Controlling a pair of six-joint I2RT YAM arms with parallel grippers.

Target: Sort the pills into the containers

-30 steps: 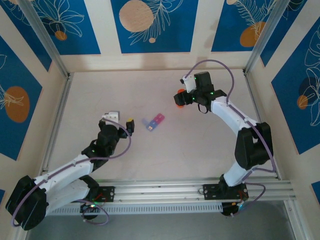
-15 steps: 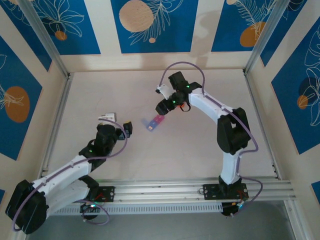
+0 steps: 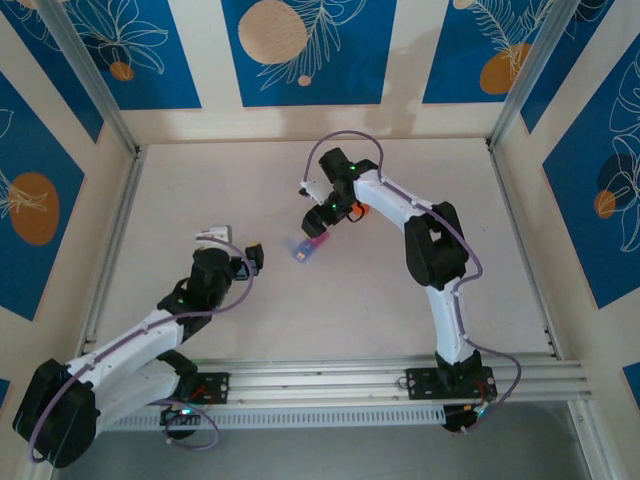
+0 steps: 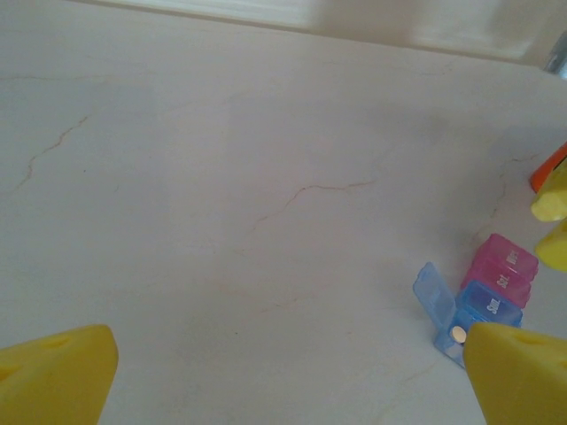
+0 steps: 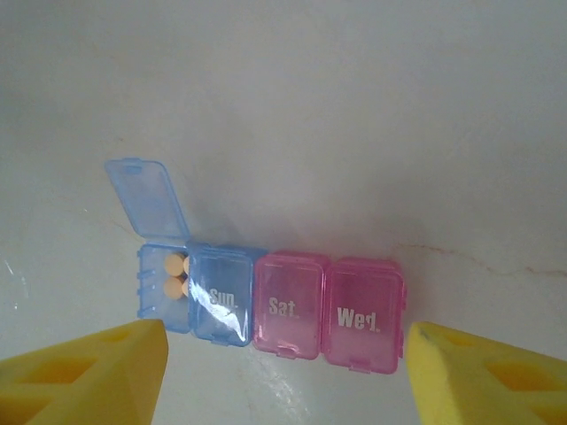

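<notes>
The containers (image 5: 292, 305) form a short strip on the table: an open blue box with its lid up, a shut blue "Sun." box, then pink "Sat." and "Wed." boxes. About four round orange pills (image 5: 175, 275) lie in the open blue box. My right gripper (image 5: 283, 352) hovers open over the strip, one yellow fingertip beyond each end, touching nothing. In the top view the right gripper (image 3: 318, 225) hangs over the strip's pink end (image 3: 300, 249). My left gripper (image 3: 257, 257) is wide open to the left of the strip; the containers (image 4: 487, 297) show beside its right finger (image 4: 518, 367).
An orange bottle (image 3: 358, 208) stands behind the right wrist. A white camera mount sits on the left arm's wrist. Walls enclose the table, with a metal rail along the near edge.
The right arm has swung left, away from the orange bottle, and now hangs over the strip of containers. The left arm has barely moved.
</notes>
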